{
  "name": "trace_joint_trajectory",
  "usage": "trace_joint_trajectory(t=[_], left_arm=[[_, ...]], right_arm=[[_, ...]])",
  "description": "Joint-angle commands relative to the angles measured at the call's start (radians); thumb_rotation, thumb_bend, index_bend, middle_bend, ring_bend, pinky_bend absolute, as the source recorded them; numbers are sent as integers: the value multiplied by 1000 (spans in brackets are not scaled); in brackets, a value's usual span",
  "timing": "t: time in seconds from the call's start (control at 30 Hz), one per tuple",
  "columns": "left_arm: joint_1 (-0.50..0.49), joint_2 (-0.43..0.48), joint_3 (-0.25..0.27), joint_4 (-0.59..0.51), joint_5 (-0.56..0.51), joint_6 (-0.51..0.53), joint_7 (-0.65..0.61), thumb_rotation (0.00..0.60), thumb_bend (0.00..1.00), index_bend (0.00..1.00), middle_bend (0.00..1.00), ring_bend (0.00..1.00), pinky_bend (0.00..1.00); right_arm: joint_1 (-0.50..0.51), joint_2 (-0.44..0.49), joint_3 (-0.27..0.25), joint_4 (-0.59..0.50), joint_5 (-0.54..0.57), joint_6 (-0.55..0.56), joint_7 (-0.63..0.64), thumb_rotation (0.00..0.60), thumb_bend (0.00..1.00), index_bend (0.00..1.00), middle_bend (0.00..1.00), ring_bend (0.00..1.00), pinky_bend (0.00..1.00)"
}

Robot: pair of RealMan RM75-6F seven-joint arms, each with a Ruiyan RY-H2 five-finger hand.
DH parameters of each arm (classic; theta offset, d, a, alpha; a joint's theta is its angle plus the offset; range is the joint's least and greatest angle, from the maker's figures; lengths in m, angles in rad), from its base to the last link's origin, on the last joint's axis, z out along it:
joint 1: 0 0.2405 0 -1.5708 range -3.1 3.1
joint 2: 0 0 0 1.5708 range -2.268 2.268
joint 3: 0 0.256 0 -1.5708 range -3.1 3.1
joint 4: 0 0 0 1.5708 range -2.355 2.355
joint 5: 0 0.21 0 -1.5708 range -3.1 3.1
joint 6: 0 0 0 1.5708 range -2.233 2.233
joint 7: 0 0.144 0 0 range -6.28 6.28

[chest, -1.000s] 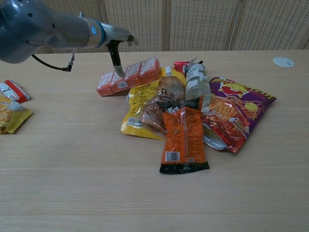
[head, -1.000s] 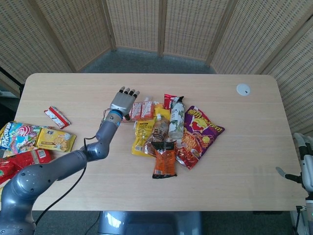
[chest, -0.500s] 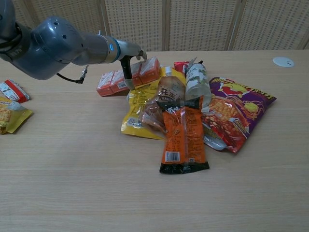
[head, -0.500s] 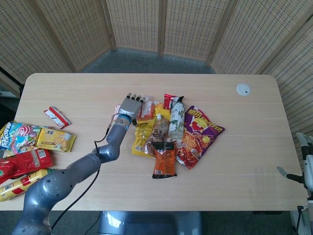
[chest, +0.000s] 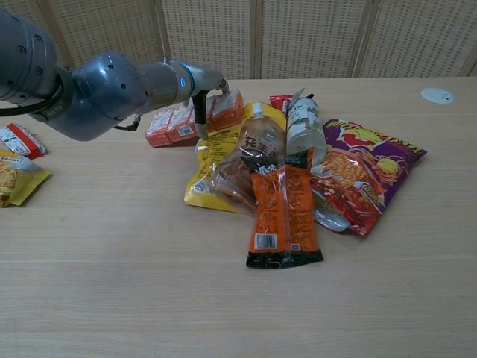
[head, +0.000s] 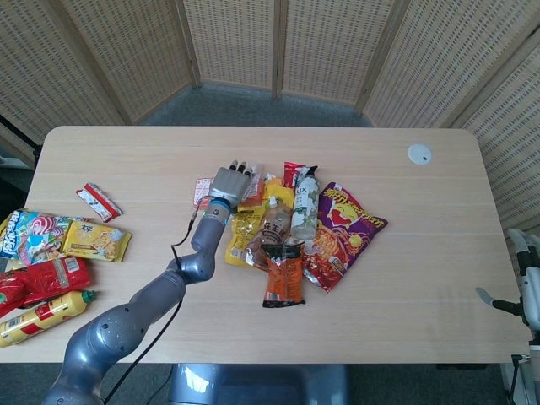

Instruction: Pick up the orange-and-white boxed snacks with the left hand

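Observation:
The orange-and-white boxed snacks lie in a row at the back left of a snack pile, mid-table. My left hand lies over the middle of the row with its fingers stretched out, covering that part. In the chest view one finger reaches down along the front of the boxes. I see no grip around the boxes. My right hand hangs off the table's right edge, partly cut off, with its fingers apart and nothing in it.
Against the boxes lie a yellow bag, a brown peanut packet, a bottle, an orange-black packet and a purple chip bag. More snack bags crowd the left edge. A white disc sits back right.
My left hand has moved right from beside the boxes to lie over their middle. The brown packet and yellow bag have shifted slightly.

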Motion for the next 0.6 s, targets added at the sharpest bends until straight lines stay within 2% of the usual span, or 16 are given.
trace_joint_trajectory(t=[0.03, 0.17, 0.33, 0.47, 0.6], left_arm=[[10, -22, -14, 22, 27, 13, 10, 600, 1, 374, 343, 355, 549], [16, -26, -34, 33, 77, 36, -2, 600, 3, 496, 500, 528, 673], [37, -12, -55, 19, 143, 67, -23, 600, 9, 603, 616, 651, 753], [54, 19, -75, -31, 193, 98, -53, 600, 17, 632, 647, 682, 771], [71, 84, -91, -129, 251, 159, -81, 600, 18, 638, 651, 686, 771]], right_arm=[[0, 1, 0, 0, 0, 1, 2, 600, 0, 0, 0, 0, 0], [0, 2, 1, 0, 3, -1, 6, 600, 0, 0, 0, 0, 0], [-1, 3, -1, -5, -5, 3, 5, 600, 0, 0, 0, 0, 0], [-2, 5, -1, -10, -9, 7, 5, 600, 0, 0, 0, 0, 0], [-2, 6, -3, -13, -16, 9, 7, 600, 0, 0, 0, 0, 0]])
